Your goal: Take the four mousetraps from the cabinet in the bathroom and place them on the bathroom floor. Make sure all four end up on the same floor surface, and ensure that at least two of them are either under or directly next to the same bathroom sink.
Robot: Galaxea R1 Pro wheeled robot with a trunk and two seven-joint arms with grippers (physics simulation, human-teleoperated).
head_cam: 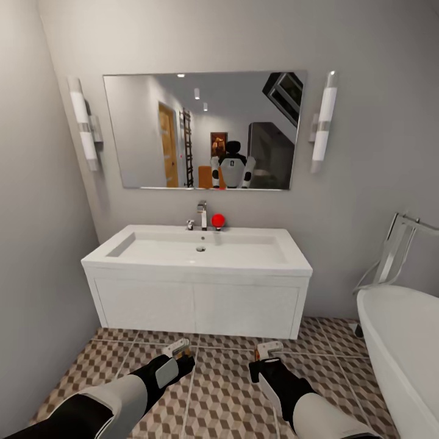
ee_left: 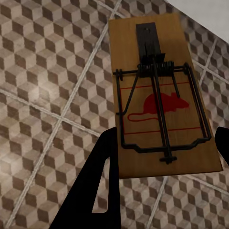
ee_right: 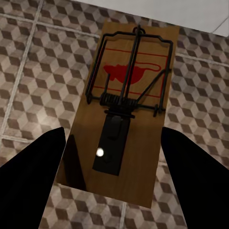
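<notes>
Cube-patterned bathroom floor (head_cam: pixel 219 396) before the wall-hung sink (head_cam: pixel 198 250): the left gripper (head_cam: pixel 178 352) and right gripper (head_cam: pixel 268 353) each pinch a mousetrap (ee_left: pixel 160 95) (ee_right: pixel 126 109) above the tiles; release from this height risks a bounce away from the sink.

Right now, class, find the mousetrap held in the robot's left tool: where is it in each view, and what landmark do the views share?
Head view: the left mousetrap sits low, left of centre, in the left tool.
Left wrist view: it is large, centre-right, with its red mouse mark facing the camera.
Right wrist view: the trap here is the right mousetrap, in the right tool.
Shared landmark: the cube-pattern bathroom floor.
</notes>
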